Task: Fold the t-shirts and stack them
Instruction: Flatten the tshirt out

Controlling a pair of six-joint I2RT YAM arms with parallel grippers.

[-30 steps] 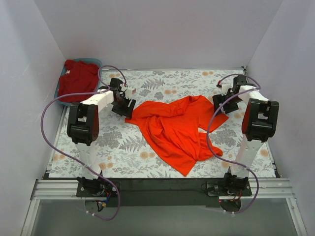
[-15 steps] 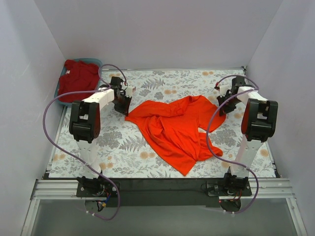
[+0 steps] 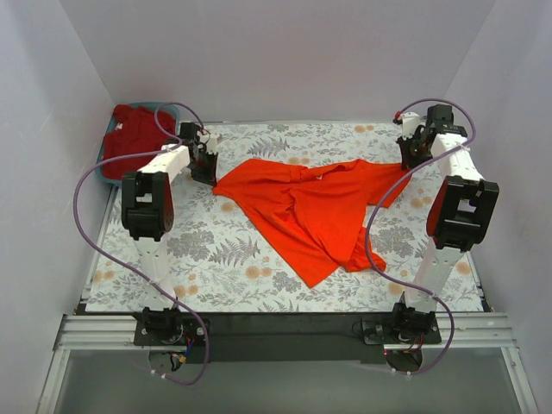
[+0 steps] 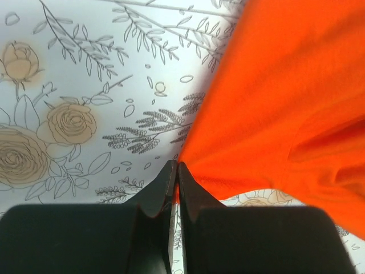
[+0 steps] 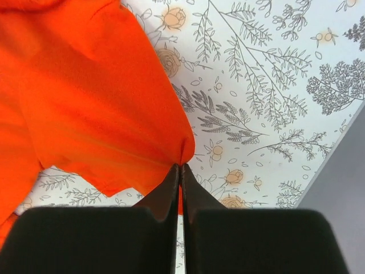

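A bright orange-red t-shirt (image 3: 310, 207) lies stretched across the middle of the flowered table, still creased and bunched toward the front. My left gripper (image 3: 210, 173) is shut on its left corner (image 4: 191, 154), pinching the cloth between the black fingers (image 4: 161, 188). My right gripper (image 3: 412, 159) is shut on the shirt's right corner (image 5: 181, 145). The orange-red cloth hangs taut between both grips. A darker crimson t-shirt (image 3: 136, 138) lies crumpled in the blue bin (image 3: 104, 169) at the back left.
White walls close in the table at the back and both sides. The flowered tablecloth (image 3: 190, 259) shows around the shirt. Purple cables (image 3: 86, 216) loop beside each arm. A black rail (image 3: 285, 323) runs along the near edge.
Both grippers shut on the orange-red shirt's corners and pulled apart toward the back corners. The shirt was already spread out and has moved a little toward the back.
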